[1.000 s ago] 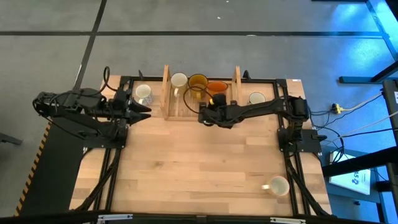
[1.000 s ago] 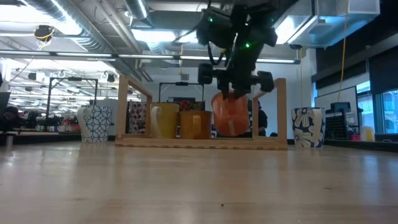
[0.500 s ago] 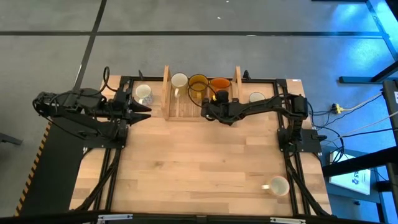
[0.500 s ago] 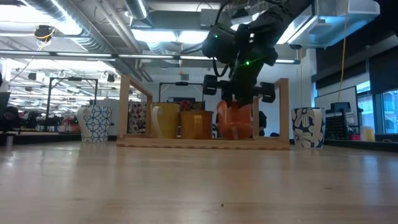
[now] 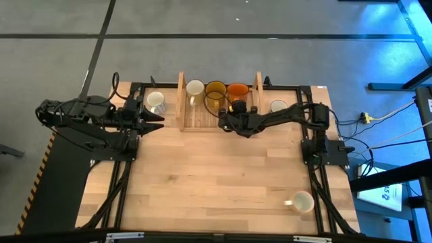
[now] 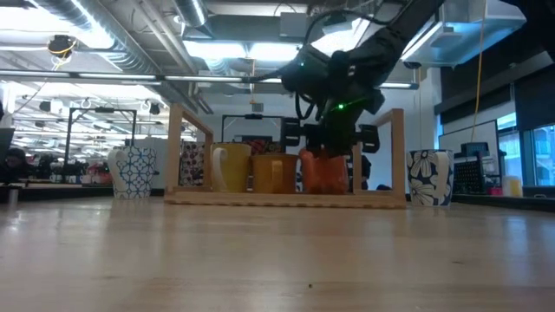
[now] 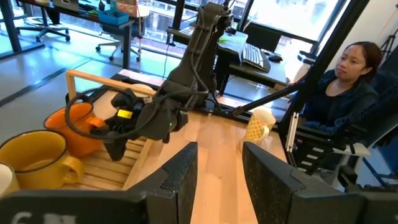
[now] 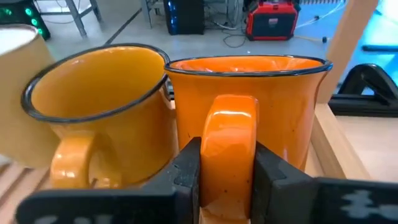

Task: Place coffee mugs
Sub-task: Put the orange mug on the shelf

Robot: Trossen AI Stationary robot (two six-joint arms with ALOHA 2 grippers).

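Wooden counter (image 5: pixel 216 169), light butcher-block planks, sat in a black frame on a grey floor (image 5: pixel 202 20). Slatted wooden rack (image 5: pixel 217 118) stood along the far edge, an upright post at each end. Left wrist view showed a seated person (image 7: pixel 348 93), a keyboard (image 7: pixel 255 56) on a desk and office chairs (image 7: pixel 118 37). Red case (image 8: pixel 270 22) stood on the floor beyond the rack.

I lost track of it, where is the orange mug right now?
In the high view the orange mug sits in the wooden rack at the table's far edge, beside the amber-yellow mug, with the right gripper clamped on its handle.
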